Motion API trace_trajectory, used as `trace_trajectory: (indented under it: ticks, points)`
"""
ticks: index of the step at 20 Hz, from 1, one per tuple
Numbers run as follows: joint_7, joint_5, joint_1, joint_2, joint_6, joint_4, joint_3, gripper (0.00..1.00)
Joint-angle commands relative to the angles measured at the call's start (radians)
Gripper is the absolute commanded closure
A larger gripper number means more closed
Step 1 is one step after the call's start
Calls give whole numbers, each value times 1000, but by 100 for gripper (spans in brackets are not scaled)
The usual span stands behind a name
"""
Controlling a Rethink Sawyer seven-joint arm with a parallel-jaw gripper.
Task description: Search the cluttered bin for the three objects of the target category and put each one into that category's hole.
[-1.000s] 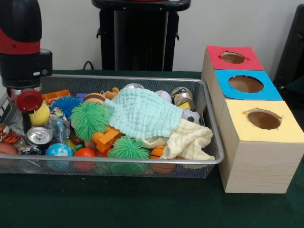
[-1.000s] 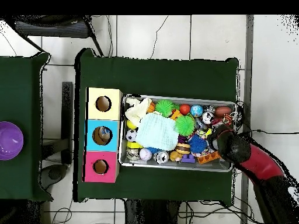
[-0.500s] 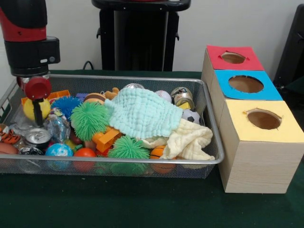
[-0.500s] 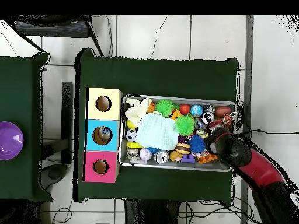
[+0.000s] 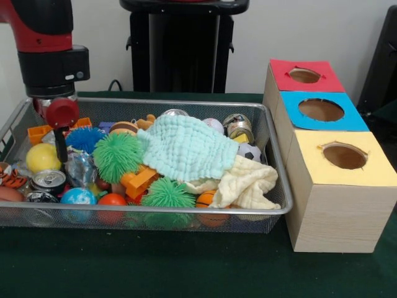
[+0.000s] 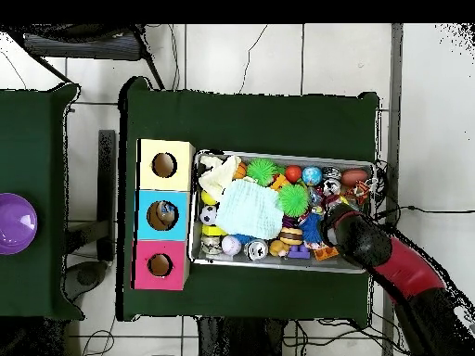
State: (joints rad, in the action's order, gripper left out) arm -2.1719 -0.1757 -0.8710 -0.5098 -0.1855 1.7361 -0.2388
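A wire mesh bin (image 5: 186,210) (image 6: 278,267) holds a heap of toys. My gripper (image 5: 60,146) (image 6: 336,222) hangs inside its left end in the front view, between a blue spiky ball (image 5: 87,138) and a yellow ball (image 5: 42,158). A soda can (image 5: 51,179) lies below it. A mint cloth (image 5: 186,148) (image 6: 249,208) and a cream cloth (image 5: 248,183) cover the middle, hiding what lies under them. Two green spiky balls (image 5: 116,155) sit near the front. Right of the bin stand the yellow box (image 5: 344,155), blue box (image 5: 321,110) and red box (image 5: 304,76), each with a round hole.
Small jars (image 5: 238,127) and a soccer ball (image 5: 250,152) sit at the bin's back right, against its wall. An orange ball (image 5: 110,200) and a globe ball (image 5: 77,196) lie at the front rim. A purple bowl (image 6: 14,222) rests on a separate table.
The arm has moved right across the bin's left end in the front view and risen a little. The yellow ball now shows whole to the gripper's left.
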Motion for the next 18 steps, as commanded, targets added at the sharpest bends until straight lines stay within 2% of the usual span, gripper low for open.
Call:
trace_trajectory:
  ticks: [1, 6, 14, 15, 18]
  points:
    - [-88, -6, 56, -19, 33, 39, -46, 100]
    - [-95, 11, 74, -68, 3, 51, -41, 100]
    - [-57, -49, 134, -89, 49, -22, 42, 100]
    - [-50, -54, 134, -88, 64, -22, 41, 0]
    - [-44, -58, 126, -84, 80, -32, 31, 0]
